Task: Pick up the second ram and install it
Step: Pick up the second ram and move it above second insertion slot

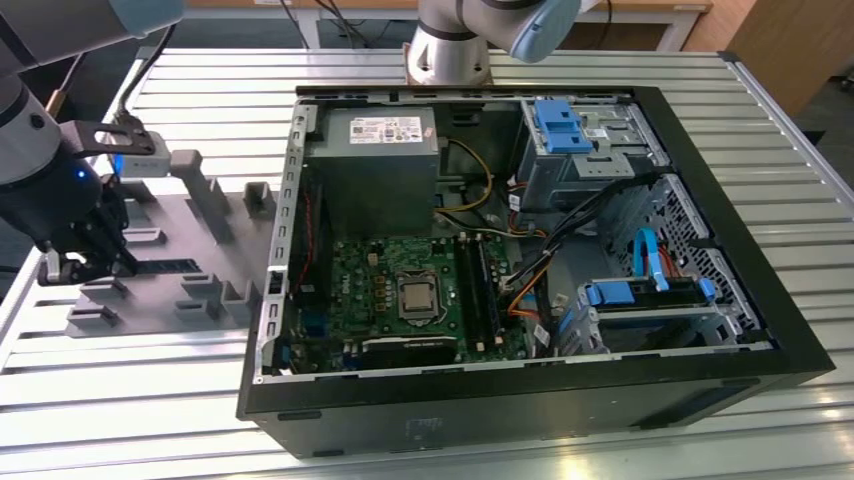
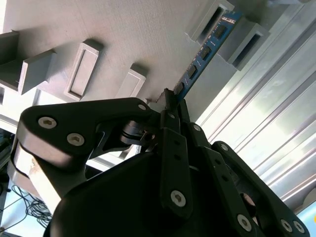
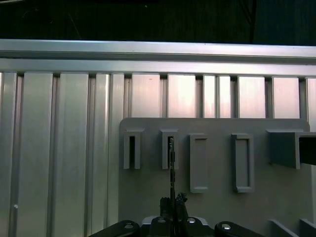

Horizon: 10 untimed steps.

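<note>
Arm positioned over the grey fixture (image 1: 200, 215) at the exterior view's left, gripper (image 2: 173, 101) directed down at it. Second ram (image 2: 210, 42) is seen standing on edge between the fixture's slotted blocks. Its middle is pinched between the fingers (image 2: 170, 129).

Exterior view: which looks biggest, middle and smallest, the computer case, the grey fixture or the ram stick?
1. computer case, biggest by far
2. grey fixture
3. second ram, a thin dark strip at the fixture
</note>
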Available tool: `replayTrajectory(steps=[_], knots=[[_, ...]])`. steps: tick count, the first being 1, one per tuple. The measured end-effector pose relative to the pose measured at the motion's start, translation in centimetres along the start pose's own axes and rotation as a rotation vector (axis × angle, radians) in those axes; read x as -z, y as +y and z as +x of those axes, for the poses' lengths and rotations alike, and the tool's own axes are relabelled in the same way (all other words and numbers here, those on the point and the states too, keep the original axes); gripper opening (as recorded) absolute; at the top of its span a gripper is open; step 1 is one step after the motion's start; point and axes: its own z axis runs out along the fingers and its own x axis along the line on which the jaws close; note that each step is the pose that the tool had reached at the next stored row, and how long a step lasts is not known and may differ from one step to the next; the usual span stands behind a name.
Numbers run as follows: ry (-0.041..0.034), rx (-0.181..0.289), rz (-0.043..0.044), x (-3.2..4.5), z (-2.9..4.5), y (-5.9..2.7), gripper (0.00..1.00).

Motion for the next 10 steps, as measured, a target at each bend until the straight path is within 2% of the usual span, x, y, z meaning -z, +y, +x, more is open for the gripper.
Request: replayTrajectory(steps=[9,10], knots=[[0.0000,0.000,0.0000,0.16,-0.01,0.00,0.14],[0.0000,0.000,0.0000,0.55,-0.02,0.02,0.14]])
